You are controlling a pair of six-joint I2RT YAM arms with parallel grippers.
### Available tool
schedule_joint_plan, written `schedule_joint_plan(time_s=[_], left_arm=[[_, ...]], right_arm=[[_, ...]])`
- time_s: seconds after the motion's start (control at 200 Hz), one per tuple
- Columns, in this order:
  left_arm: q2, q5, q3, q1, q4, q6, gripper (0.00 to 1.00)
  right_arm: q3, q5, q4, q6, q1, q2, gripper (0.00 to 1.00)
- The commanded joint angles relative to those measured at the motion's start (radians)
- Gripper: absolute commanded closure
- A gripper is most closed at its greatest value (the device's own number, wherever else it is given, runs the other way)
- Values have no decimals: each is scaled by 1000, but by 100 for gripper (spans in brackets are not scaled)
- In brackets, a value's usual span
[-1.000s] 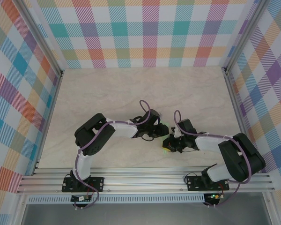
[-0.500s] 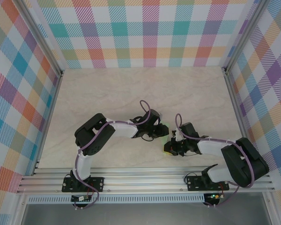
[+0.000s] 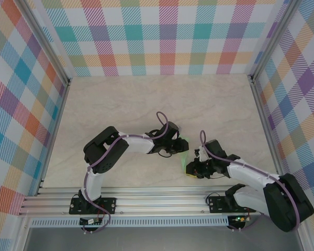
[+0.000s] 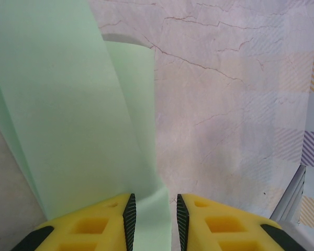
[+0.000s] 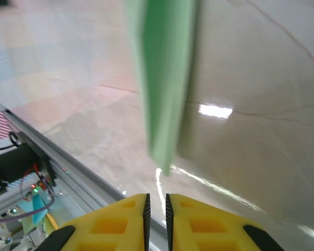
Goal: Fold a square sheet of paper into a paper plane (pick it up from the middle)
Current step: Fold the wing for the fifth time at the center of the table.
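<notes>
The sheet of paper (image 4: 78, 104) is pale mint green and folded into a long narrow strip. My left gripper (image 4: 153, 219) is part open over its near end, with the folded edge lying between the black pads. Seen from the top, the paper (image 3: 184, 156) is between the left gripper (image 3: 178, 149) and the right gripper (image 3: 190, 168). In the right wrist view the paper (image 5: 165, 78) is seen edge-on above the table, its lower end just ahead of my right gripper (image 5: 157, 206). That gripper's jaws stand a narrow slit apart with nothing between them.
Checked walls enclose the marble-patterned table (image 3: 146, 104). An aluminium rail (image 3: 162, 201) runs along the near edge, close behind the right gripper. The same rail (image 5: 68, 175) shows with wiring at lower left in the right wrist view.
My right gripper has drawn back toward the near rail, off the paper, and its jaws have parted slightly. The right elbow swung outward. The left arm has stayed put.
</notes>
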State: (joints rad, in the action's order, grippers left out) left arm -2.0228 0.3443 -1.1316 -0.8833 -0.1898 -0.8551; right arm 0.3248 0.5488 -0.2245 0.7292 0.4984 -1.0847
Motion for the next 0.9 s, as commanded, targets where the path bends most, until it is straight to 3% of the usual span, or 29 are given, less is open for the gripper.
schedule_joint_plan(time_s=[0.0,0.3,0.61,0.895], left_arm=[[-40,8,-8,-6,31,2,70],[-42,29,-22,-9,20,3,70],[-14,7,-53,-5,68,62,67],[-46,35,-74,40,6,116,65]], right_arm=[[61,-31,44,56,0,32,81],[81,-99,270,131,-3,-197,80],[47,-148,94,-10,-5,-346,89],[36,-136,49,-16,-5,-323,92]])
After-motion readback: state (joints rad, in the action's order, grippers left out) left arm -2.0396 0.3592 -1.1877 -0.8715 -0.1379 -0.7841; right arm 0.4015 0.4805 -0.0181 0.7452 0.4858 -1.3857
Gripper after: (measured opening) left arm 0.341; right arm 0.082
